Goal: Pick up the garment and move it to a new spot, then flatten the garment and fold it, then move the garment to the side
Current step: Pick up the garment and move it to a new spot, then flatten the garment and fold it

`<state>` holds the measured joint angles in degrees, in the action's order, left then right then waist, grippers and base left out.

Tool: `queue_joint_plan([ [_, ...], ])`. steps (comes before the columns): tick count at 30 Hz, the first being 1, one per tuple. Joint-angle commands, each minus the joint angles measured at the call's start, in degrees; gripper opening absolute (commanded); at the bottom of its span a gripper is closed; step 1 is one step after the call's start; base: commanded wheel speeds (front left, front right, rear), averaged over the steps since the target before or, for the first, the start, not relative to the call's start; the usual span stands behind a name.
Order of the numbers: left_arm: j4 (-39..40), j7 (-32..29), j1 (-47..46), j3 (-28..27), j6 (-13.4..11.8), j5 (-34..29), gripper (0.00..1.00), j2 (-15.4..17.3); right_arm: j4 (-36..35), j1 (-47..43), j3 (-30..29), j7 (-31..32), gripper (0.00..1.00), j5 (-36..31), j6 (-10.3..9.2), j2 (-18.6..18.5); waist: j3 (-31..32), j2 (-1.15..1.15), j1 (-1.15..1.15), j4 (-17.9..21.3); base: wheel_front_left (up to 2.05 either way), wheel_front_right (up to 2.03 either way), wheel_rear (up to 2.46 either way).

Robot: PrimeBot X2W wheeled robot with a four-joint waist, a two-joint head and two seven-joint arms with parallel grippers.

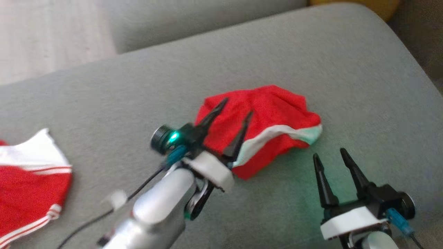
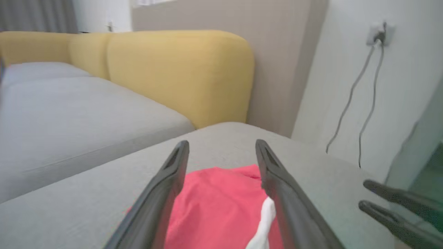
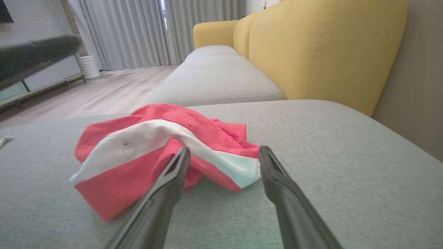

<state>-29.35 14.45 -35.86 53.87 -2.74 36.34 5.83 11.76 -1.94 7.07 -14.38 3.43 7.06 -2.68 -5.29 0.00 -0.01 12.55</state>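
There's the crumpled red fabric garment [image 1: 273, 121], bright scarlet with a broad white band that pales to mint at one end, set against the plain mid-grey woven sofa cushion [image 1: 311, 62]. A second red cloth [image 1: 31, 183] shows a white panel and thin white stripes, and the padded sofa backrest [image 2: 180, 69] comes up mustard yellow. The left gripper [image 1: 238, 106] and right gripper [image 1: 329, 153] both wear black fingers on white collars, with a small green light [image 1: 174, 136] glowing on the left wrist.

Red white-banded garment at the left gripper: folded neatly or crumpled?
Crumpled: the red white-banded fabric garment lies in a wrinkled heap on the grey cushion.
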Motion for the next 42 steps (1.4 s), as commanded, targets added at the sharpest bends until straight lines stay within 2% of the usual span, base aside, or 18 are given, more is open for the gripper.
queue_joint_plan([
  [1, 2.1, 0.5, 0.5, -3.1, -0.7, -0.5, 1.00, 1.5, -1.6, 0.7, 0.9, -0.6, 1.00, -0.3, 0.43, -0.2, 3.7, 0.00, 0.01, -3.9, 0.00, 0.00, 0.00],
  [3, 6.8, 0.5, 5.8, -8.4, -2.5, -2.3, 1.00, 2.5, -1.6, 0.0, 0.4, -0.6, 1.00, -0.4, 0.43, -0.2, 4.6, 0.00, 0.01, -5.8, 0.00, 0.00, 0.00],
  [9, 18.3, 0.5, 21.5, -23.0, -4.0, -8.7, 1.00, 3.7, -1.1, -1.5, -1.0, -0.6, 1.00, -0.5, 0.43, -0.2, 6.6, 0.00, 0.01, -9.8, 0.00, 0.00, 0.00],
  [13, 23.6, 0.5, 30.6, -31.4, -4.5, -13.4, 1.00, 2.1, -0.5, -2.5, -2.2, -0.6, 1.00, -0.5, 0.43, -0.2, 7.9, 0.00, 0.01, -11.5, 0.00, 0.00, 0.00],
  [18, 28.7, 0.5, 37.6, -38.6, -3.8, -19.0, 1.00, -0.2, -0.1, -3.4, -3.6, -0.6, 1.00, -0.4, 0.43, -0.2, 9.0, 0.00, 0.01, -12.7, 0.00, 0.00, 0.00],
  [23, 31.2, 0.5, 41.8, -42.0, -3.1, -23.8, 1.00, -1.8, 0.1, -4.3, -4.4, -0.6, 1.00, -0.3, 0.43, -0.2, 9.8, 0.00, 0.01, -13.5, 0.00, 0.00, 0.00],
  [29, 30.0, 0.5, 44.8, -42.8, -2.4, -26.9, 1.00, -2.5, 0.1, -4.9, -4.4, -0.6, 1.00, -0.2, 0.43, -0.2, 10.7, 0.00, 0.01, -13.8, 0.00, 0.00, 0.00],
  [42, 27.5, 0.5, 44.7, -43.3, -1.7, -27.1, 1.00, -2.9, -0.1, -4.8, -4.2, -0.6, 1.00, -0.9, 0.43, -0.2, 10.8, 0.00, 0.01, -13.4, 0.00, 0.00, 0.00],
])
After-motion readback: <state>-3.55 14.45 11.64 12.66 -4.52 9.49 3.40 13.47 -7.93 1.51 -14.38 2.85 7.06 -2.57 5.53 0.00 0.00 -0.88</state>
